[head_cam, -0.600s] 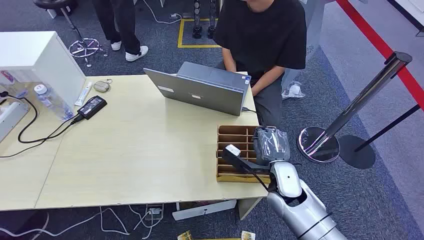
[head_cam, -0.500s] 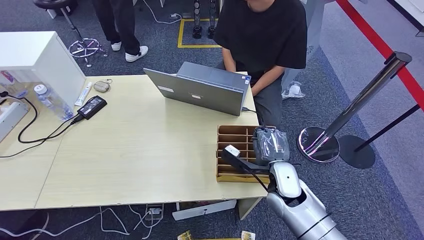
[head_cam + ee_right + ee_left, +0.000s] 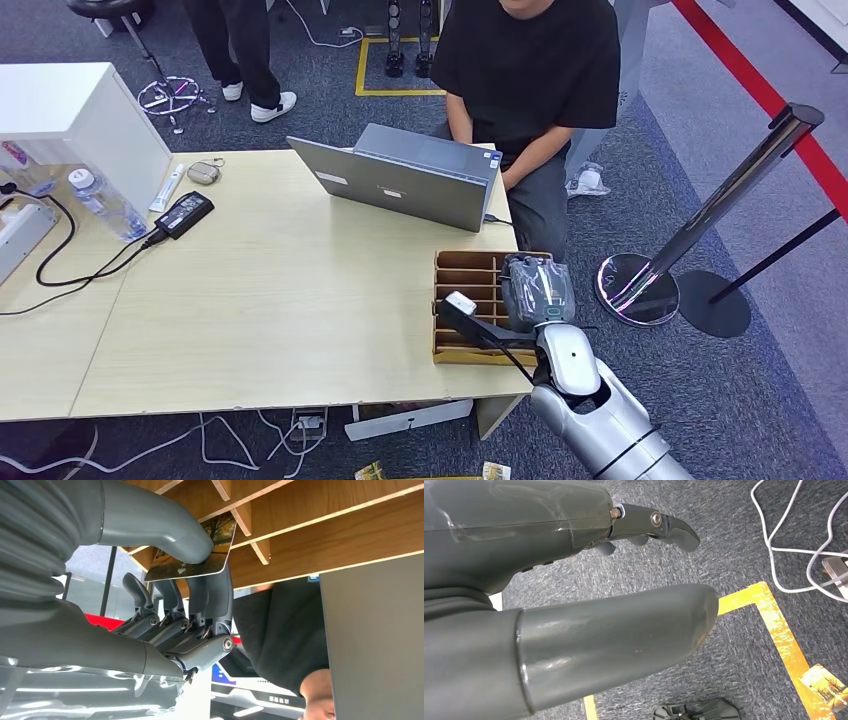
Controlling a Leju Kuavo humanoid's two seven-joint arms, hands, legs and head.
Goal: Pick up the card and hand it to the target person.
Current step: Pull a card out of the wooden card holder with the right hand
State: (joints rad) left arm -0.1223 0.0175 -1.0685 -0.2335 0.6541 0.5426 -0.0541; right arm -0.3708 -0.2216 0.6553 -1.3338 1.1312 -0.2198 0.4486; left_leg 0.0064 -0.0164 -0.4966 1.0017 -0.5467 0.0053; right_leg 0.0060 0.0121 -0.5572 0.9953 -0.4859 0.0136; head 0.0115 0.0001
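The right hand (image 3: 538, 290) hangs over the wooden divider box (image 3: 470, 300) at the near right corner of the desk (image 3: 270, 310), its silver arm coming up from below. In the right wrist view the card (image 3: 192, 550), printed with a landscape photo, is pinched between the thick grey thumb (image 3: 160, 522), pressed on its printed face, and the dark fingers (image 3: 212, 595) behind it, so the hand is grasping the card. The card lies right against the box's wooden partitions, one corner reaching in among the slots; whether it is fully clear of the box cannot be told. The person (image 3: 530, 80) in a black shirt sits at the far side of the desk, just beyond the box, with hands at an open grey laptop (image 3: 400, 180). The left hand (image 3: 574, 605) hangs above grey carpet with yellow floor tape (image 3: 774, 630) and white cables (image 3: 799, 545); its fingers hold nothing, the thumb and a dark finger extended apart.
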